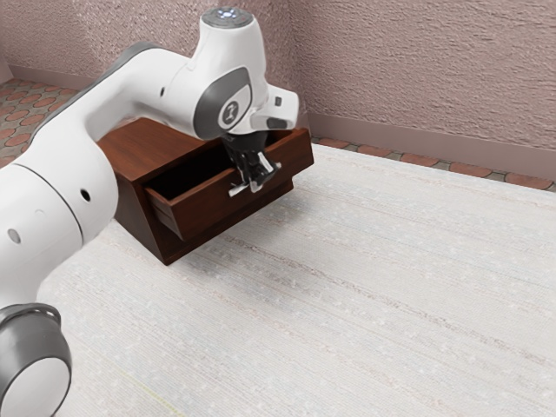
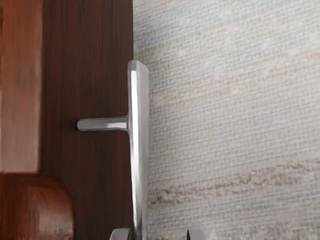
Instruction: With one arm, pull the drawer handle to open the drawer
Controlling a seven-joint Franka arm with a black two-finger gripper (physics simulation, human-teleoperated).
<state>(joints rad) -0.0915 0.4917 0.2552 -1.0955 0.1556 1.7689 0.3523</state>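
Observation:
A dark wooden cabinet (image 1: 143, 148) stands on the table at the exterior view's left. Its drawer (image 1: 217, 208) is slid partway out, and the dark inside shows behind the front panel. A silver bar handle (image 1: 239, 189) juts from the drawer front. My black gripper (image 1: 254, 178) hangs straight down over that handle. In the wrist view the handle (image 2: 138, 150) runs lengthwise between my fingertips (image 2: 120, 233), close to one finger and well apart from the other. The gripper (image 2: 159, 234) is open around the bar.
The pale woven tabletop (image 1: 373, 287) stretches wide toward the exterior view's right and front. A pink textured wall (image 1: 417, 61) and a brick floor strip (image 1: 452, 165) lie behind. My white arm crosses over the cabinet's top.

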